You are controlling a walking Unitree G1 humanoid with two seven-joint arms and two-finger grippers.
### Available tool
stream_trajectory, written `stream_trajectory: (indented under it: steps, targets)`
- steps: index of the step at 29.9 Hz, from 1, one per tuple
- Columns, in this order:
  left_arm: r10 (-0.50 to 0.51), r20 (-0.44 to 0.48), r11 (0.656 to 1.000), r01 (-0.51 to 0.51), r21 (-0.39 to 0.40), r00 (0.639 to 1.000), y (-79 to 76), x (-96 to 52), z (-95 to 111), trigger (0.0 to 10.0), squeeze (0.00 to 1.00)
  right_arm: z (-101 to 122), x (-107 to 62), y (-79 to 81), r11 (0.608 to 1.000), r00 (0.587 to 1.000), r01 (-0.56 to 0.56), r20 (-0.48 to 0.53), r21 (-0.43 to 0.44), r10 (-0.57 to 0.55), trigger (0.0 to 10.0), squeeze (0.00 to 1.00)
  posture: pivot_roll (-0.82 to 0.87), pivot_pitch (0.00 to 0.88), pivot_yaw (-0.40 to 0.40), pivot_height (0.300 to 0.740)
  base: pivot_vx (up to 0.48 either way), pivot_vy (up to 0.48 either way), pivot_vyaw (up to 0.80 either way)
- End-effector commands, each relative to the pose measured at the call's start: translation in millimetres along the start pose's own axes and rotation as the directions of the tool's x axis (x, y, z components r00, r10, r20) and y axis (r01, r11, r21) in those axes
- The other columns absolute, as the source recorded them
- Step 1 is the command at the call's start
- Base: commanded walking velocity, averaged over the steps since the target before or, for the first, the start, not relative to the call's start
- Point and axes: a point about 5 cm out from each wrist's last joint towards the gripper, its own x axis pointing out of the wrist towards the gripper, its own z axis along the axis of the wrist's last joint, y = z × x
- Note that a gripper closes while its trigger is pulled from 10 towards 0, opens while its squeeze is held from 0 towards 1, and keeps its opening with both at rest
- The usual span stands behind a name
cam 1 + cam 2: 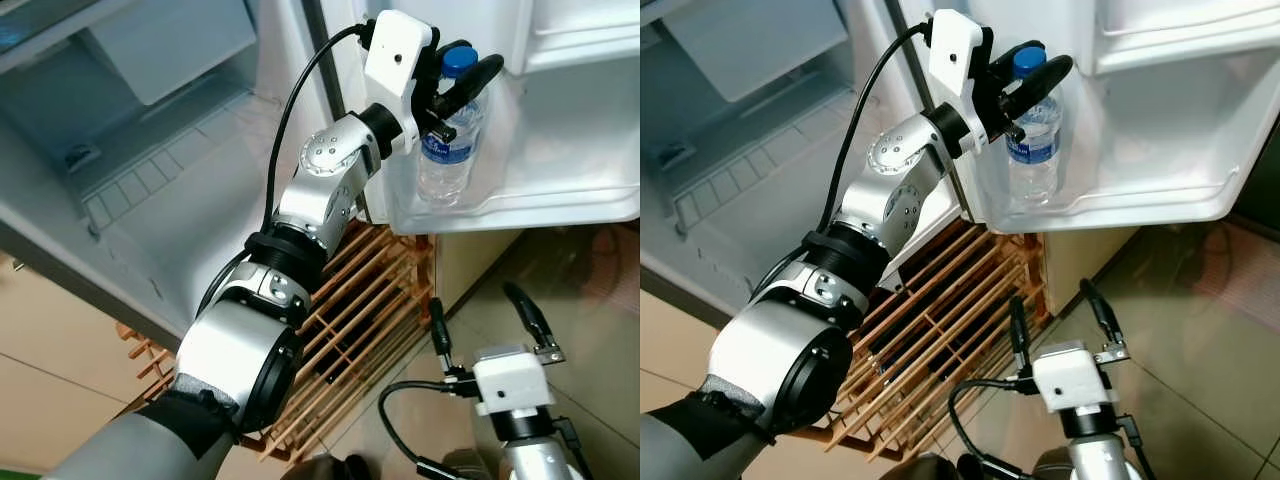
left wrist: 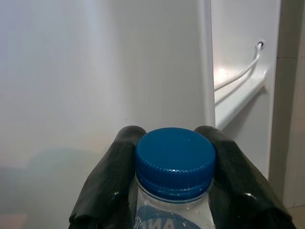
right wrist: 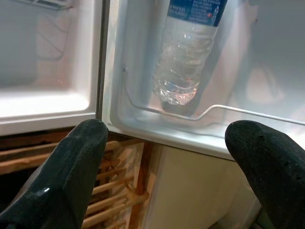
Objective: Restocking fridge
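Near, low right: right gripper (image 1: 492, 312), idle, fingers spread wide with nothing between them, pointing up toward the door shelf (image 1: 560, 205). Near left, rising to the far centre: left arm (image 1: 300, 230), ending in the left gripper (image 1: 455, 85), fingers clenched on the blue cap (image 2: 175, 155) and neck of the bottle (image 1: 447, 150).

Bottle: clear, water-filled, blue label, upright inside the door shelf at its left end. In the right wrist view, base (image 3: 175, 95) close to the shelf floor behind the wire rail (image 3: 209, 112); contact with the floor cannot be told.

Left of the door: open fridge (image 1: 150, 150), pale interior. Below door and fridge: wooden slatted rack (image 1: 360, 300) on the tiled floor (image 1: 590, 340).

Step in hand, as judged: setting the bottle down in the door shelf. For a clean placement: lower straight down until the base sits flat behind the rail, keep the bottle vertical, spread the fingers only once the weight is carried by the shelf, then lift straight up clear of the cap before pulling the arm away, so as not to tip it. Risk: early release may drop or topple the bottle against the shelf wall.

Count: bottles, one; caps, one; grippers, two; door shelves with a bottle, one; racks, one.
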Motion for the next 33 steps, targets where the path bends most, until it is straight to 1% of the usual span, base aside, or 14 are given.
stream_trajectory:
  steps: [1, 5, 8, 14, 19, 20, 21, 22, 24, 27, 28, 29, 32, 33]
  targets:
    - [0.006, 0.03, 1.0, -0.006, 0.008, 1.0, -1.2, -2.8, -3.3, 10.0, 0.0, 3.0, -0.2, 7.8, 1.0, 1.0, -0.001, 0.015, 0.008, 0.001, 10.0, 0.0, -0.26, 0.182, 0.3, 0.723, 0.0, 0.0, 0.0]
    - [-0.009, 0.058, 0.998, 0.006, 0.055, 0.998, -5.1, -4.7, -6.2, 10.0, 0.0, 2.9, -0.5, 9.6, 1.0, 1.0, 0.016, 0.013, 0.006, -0.016, 10.0, 0.0, -0.26, 0.182, 0.301, 0.723, 0.0, 0.0, 0.0]
    - [-0.031, 0.064, 0.993, 0.023, 0.118, 0.997, -8.2, -6.7, -9.3, 10.0, 0.0, 1.5, -1.8, 10.8, 0.999, 0.999, 0.032, 0.003, 0.0, -0.032, 10.0, 0.0, -0.26, 0.18, 0.303, 0.723, 0.0, 0.0, 0.0]
    - [-0.015, 0.001, 0.99, 0.015, 0.139, 1.0, -7.8, -14.4, -25.6, 10.0, 0.0, -1.2, -3.8, 10.3, 0.997, 0.997, 0.071, -0.024, 0.017, -0.071, 10.0, 0.0, -0.26, 0.177, 0.303, 0.723, 0.0, 0.0, 0.0]
    - [-0.013, -0.02, 0.987, 0.016, 0.159, 1.0, -8.1, -19.2, -32.9, 10.0, 0.0, 0.4, -2.9, 11.1, 0.997, 0.997, 0.079, -0.02, 0.014, -0.078, 10.0, 0.0, -0.27, 0.18, 0.303, 0.723, 0.0, 0.0, 0.0]
    - [-0.003, -0.038, 0.99, 0.008, 0.144, 0.999, -7.5, -20.4, -36.4, 10.0, 0.58, 0.5, -3.2, 11.6, 0.997, 0.997, 0.079, -0.021, 0.014, -0.079, 10.0, 0.0, -0.27, 0.181, 0.3, 0.723, 0.0, 0.0, 0.0]
    - [0.006, -0.053, 0.992, 0.0, 0.124, 0.999, -7.0, -21.4, -39.5, 10.0, 1.0, 0.4, -3.5, 11.9, 0.997, 0.996, 0.081, -0.023, 0.015, -0.081, 10.0, 0.0, -0.27, 0.181, 0.3, 0.723, 0.0, 0.0, 0.0]
    - [0.006, -0.053, 0.992, 0.0, 0.124, 0.999, -7.0, -21.4, -39.5, 10.0, 1.0, 0.4, -3.5, 11.9, 0.997, 0.996, 0.081, -0.023, 0.015, -0.081, 10.0, 0.0, -0.27, 0.181, 0.3, 0.723, 0.0, 0.0, 0.0]
    - [0.047, -0.112, 0.998, -0.042, 0.051, 0.993, -4.7, -22.1, -47.9, 10.0, 1.0, -0.5, -3.9, 10.8, 0.996, 0.996, 0.086, -0.03, 0.015, -0.086, 10.0, 0.0, -0.27, 0.181, 0.293, 0.723, 0.0, 0.0, 0.0]
    - [0.098, -0.181, 0.995, -0.1, -0.001, 0.979, -1.3, -22.1, -54.8, 10.0, 1.0, -1.4, -3.8, 9.7, 0.996, 0.995, 0.09, -0.034, 0.014, -0.089, 10.0, 0.0, -0.27, 0.181, 0.29, 0.723, 0.0, 0.0, 0.0]
    - [0.098, -0.181, 0.995, -0.1, -0.001, 0.979, -1.3, -22.1, -54.8, 10.0, 1.0, -1.4, -3.8, 9.7, 0.996, 0.995, 0.09, -0.034, 0.014, -0.089, 10.0, 0.0, -0.27, 0.181, 0.29, 0.723, 0.0, 0.0, 0.0]
    - [0.121, -0.214, 0.991, -0.13, -0.029, 0.969, 0.5, -20.9, -56.6, 10.0, 1.0, -2.1, -3.3, 9.2, 0.996, 0.995, 0.089, -0.035, 0.012, -0.089, 10.0, 0.0, -0.26, 0.177, 0.282, 0.723, 0.0, 0.0, 0.0]
    - [0.16, -0.221, 0.984, -0.174, -0.046, 0.962, 5.0, -18.2, -53.3, 10.0, 1.0, -3.2, -1.8, 8.5, 0.996, 0.996, 0.087, -0.037, 0.01, -0.087, 10.0, 0.0, -0.26, 0.174, 0.277, 0.723, 0.0, 0.0, 0.0]
    - [0.168, -0.212, 0.983, -0.179, -0.035, 0.963, 6.8, -17.0, -50.2, 10.0, 1.0, -3.3, -1.2, 8.4, 0.996, 0.996, 0.087, -0.036, 0.009, -0.086, 10.0, 0.0, -0.26, 0.174, 0.277, 0.723, 0.0, 0.0, 0.0]
